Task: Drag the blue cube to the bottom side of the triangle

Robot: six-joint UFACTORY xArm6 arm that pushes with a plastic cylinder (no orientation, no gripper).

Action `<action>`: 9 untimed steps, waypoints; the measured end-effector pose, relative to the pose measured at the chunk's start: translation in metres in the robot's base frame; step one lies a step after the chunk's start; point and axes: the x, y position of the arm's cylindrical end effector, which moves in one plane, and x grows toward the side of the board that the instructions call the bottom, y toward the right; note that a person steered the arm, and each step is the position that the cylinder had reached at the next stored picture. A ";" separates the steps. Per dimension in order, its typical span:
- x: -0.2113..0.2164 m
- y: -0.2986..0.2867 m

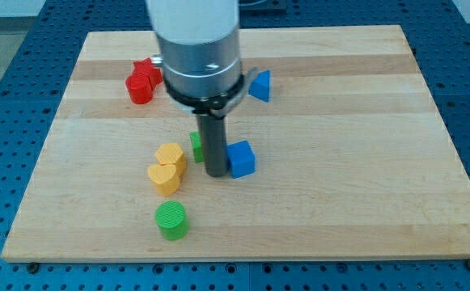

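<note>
The blue cube (pixel 241 158) sits near the middle of the wooden board. My tip (pixel 216 172) rests on the board touching the cube's left side. The blue triangle (pixel 260 85) lies toward the view's top, above and slightly right of the cube, partly hidden by the arm's grey body (pixel 198 48).
Two red blocks (pixel 142 81) sit at the upper left. Two yellow blocks (pixel 167 167) lie left of my tip. A green block (pixel 195 145) is mostly hidden behind the rod. A green cylinder (pixel 171 221) stands near the view's bottom. The board's edge (pixel 235 259) runs along the bottom.
</note>
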 end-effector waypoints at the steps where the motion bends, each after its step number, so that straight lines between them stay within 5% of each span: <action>1: 0.024 0.000; 2: 0.032 0.008; 4: -0.051 0.014; 5: -0.056 0.015; 7: -0.001 0.018; 9: -0.012 0.072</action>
